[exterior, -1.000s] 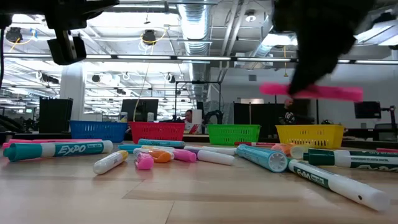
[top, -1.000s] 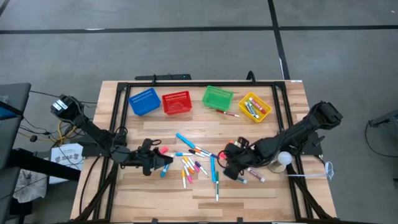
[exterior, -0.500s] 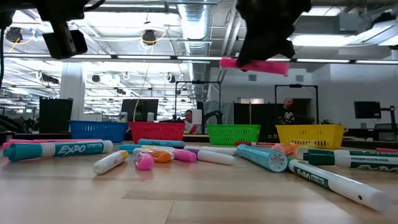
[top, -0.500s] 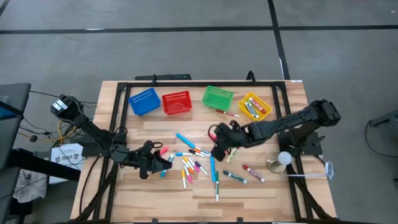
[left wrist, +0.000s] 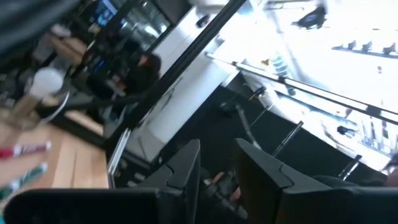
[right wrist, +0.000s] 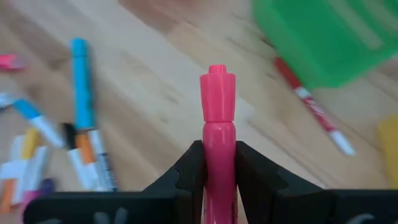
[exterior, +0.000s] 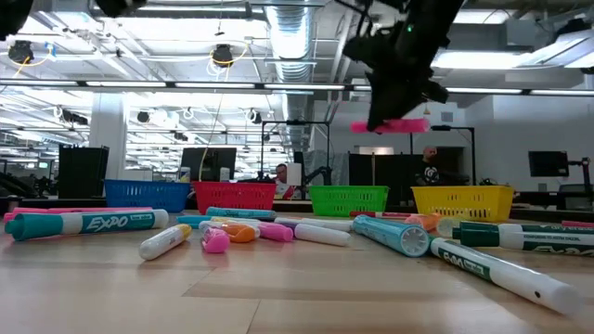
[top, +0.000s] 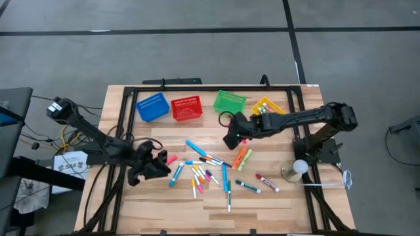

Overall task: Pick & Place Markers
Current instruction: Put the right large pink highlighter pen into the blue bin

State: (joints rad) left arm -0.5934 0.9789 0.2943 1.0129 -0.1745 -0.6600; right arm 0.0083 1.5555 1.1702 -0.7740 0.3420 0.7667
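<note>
1 pink marker (right wrist: 217,124), carried nearer green basket (right wrist: 323,37)

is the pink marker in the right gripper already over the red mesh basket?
No, the right gripper holds the pink marker above bare wood, short of the red basket.

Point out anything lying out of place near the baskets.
A red marker lies on the table just outside the green basket, not in any basket. Markers lie only in the yellow basket. The right gripper holds a pink marker.
</note>
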